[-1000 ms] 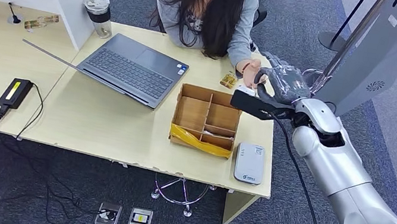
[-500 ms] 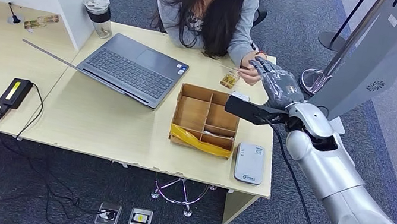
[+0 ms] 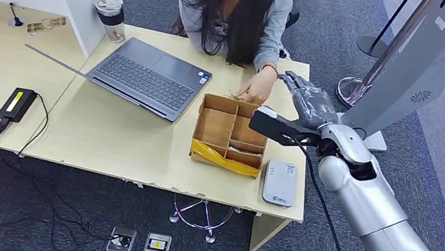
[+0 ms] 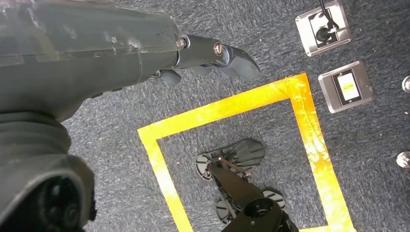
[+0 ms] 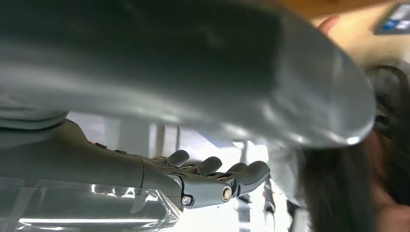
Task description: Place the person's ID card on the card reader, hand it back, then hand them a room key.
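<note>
Right hand (image 3: 308,102) hovers above the far right corner of the desk (image 3: 110,135), just beyond the cardboard box (image 3: 230,135), its fingers (image 5: 212,166) spread and holding nothing. Left hand (image 4: 121,53) hangs over the carpet beside a square of yellow tape (image 4: 232,145), fingers loosely extended with nothing in them. A person (image 3: 235,6) sits across the desk and presses a hand (image 3: 256,90) down on the tabletop at the far edge of the box; whether the ID card lies beneath that hand cannot be told. The white card reader (image 3: 280,182) lies flat on the near right corner of the desk, beside the box, with nothing on it. An open laptop (image 3: 146,76) sits to the left of the box, and a lidded tumbler (image 3: 111,15) stands near it
</note>
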### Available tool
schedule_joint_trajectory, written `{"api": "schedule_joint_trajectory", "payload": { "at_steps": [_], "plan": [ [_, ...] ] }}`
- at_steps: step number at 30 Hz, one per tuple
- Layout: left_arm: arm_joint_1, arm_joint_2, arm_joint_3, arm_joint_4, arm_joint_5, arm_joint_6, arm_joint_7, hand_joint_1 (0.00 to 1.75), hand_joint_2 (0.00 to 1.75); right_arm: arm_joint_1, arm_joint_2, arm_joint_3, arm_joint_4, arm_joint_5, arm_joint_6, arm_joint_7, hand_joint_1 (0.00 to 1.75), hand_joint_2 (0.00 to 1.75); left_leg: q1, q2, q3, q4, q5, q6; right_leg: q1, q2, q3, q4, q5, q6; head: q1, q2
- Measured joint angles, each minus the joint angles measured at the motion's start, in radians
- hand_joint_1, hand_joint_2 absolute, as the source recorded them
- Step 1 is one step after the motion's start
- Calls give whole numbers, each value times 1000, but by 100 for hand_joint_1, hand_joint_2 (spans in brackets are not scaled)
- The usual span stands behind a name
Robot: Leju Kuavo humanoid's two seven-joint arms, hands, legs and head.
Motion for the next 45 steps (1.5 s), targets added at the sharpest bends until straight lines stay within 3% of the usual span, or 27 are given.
{"api": "schedule_joint_trajectory", "payload": {
  "at_steps": [6, 10, 19, 26, 39, 45],
  "plan": [
    [6, 0, 0, 0, 18, 17, 5, 0, 0, 109, -73, -71, -236, -114, 83, 147, 0, 0, 0, 1, 0, 0, 0, 0, 0, 1, -1, 0, 0, 0, 0, 0],
    [6, -2, 0, 0, 27, 25, 11, 0, 0, 169, -109, -120, -343, -155, 82, 197, 0, 175, 0, 2, 1, 0, 0, 0, 0, 1, 0, 0, 0, 0, 0, 0],
    [10, -6, 1, 0, 39, 43, 21, 0, 0, 348, -188, -239, -625, -208, 61, 300, 0, 175, 0, 2, 0, 0, -1, 0, 0, 1, -1, 0, 0, 0, 0, 0],
    [10, -13, 1, 0, 51, 53, 25, 0, 0, 463, -209, -297, -768, -181, 31, 359, 0, 175, 0, 2, 0, 0, -1, 0, 0, 1, 0, 0, 0, 0, 0, 0],
    [8, -29, 4, 0, 55, 69, 35, 0, 0, 590, -199, -294, -934, -93, 28, 404, 0, 175, 0, 2, 0, 0, -1, 0, 0, 1, 0, 0, 0, 0, 0, 0],
    [4, -37, 4, 0, 46, 81, 42, 0, 0, 607, -182, -224, -928, 75, -51, 373, 0, 175, 0, 2, -1, -1, -1, 0, 0, 1, 0, 0, 0, 0, 0, 0]
  ]
}}
